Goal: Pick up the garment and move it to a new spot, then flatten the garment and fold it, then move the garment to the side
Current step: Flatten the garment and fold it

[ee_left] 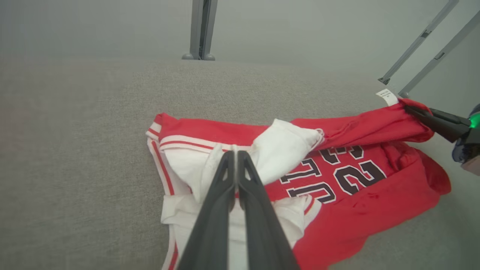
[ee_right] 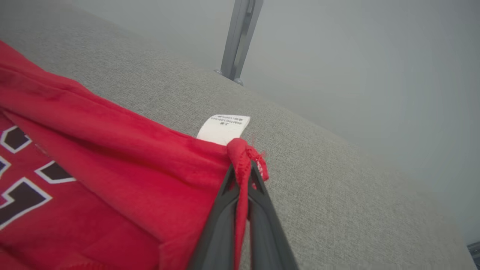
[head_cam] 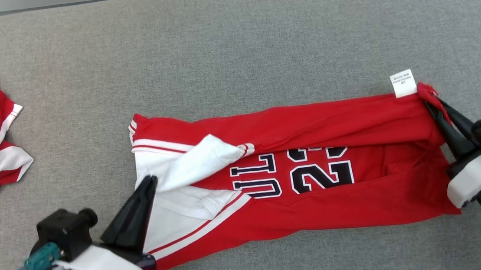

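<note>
My left gripper (head_cam: pixel 152 179) rises from the lower left of the head view, its two dark fingers pressed together on a pinch of the jersey's (head_cam: pixel 338 204) white cloth. The pale left wrist (head_cam: pixel 113 268) sits low behind it. My right gripper (head_cam: pixel 430 103) slants in from the lower right, pointing up and to the left, jaws closed on the jersey's red hem, with the right wrist (head_cam: pixel 475 179) tilted behind.
</note>
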Tool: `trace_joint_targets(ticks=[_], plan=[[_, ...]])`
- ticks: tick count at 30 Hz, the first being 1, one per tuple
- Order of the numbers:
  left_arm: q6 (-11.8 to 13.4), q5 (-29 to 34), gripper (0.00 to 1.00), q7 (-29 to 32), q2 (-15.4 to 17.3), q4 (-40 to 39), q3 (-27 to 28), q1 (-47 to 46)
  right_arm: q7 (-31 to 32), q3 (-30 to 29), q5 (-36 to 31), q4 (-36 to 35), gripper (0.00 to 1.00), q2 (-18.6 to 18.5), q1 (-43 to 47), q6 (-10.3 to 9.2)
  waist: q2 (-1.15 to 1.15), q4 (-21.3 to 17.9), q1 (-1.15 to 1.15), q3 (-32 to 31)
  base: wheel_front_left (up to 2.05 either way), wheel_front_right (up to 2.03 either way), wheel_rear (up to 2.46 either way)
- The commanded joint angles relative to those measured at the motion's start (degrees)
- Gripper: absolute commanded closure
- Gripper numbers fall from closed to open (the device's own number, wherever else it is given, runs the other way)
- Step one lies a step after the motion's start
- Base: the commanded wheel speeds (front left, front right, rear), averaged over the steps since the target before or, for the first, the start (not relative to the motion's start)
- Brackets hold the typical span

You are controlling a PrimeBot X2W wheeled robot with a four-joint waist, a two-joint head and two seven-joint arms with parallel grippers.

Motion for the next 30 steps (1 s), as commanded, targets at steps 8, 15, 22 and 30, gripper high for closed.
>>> trace_joint_targets(ticks=[8,15,22,30], plan=[[1.3,-4.1,1.0,1.4,-0.1,-1.8,-0.9,5.9,-1.4,-5.5,-2.8,-1.0,0.53,5.2,8.5,-0.02,0.0,0.4,0.0,-0.9,0.0,0.0,0.0],[0.9,-5.4,0.0,-0.3,-2.0,2.4,-0.1,6.2,-1.8,-9.6,2.1,-4.3,0.0,9.3,14.5,-0.01,0.0,0.4,0.0,-2.0,0.0,0.0,0.0],[1.5,-3.3,0.0,-5.3,-2.9,3.5,3.7,4.9,-1.8,-14.9,6.3,-12.5,0.0,14.1,19.1,-0.01,0.0,-0.8,0.0,-3.5,0.0,0.0,0.0],[2.4,6.2,0.0,-7.3,-7.7,4.3,12.2,0.1,-1.8,-21.8,6.4,-18.6,0.0,20.0,17.5,-0.01,0.0,-2.1,0.0,-5.5,0.0,0.0,0.0]])
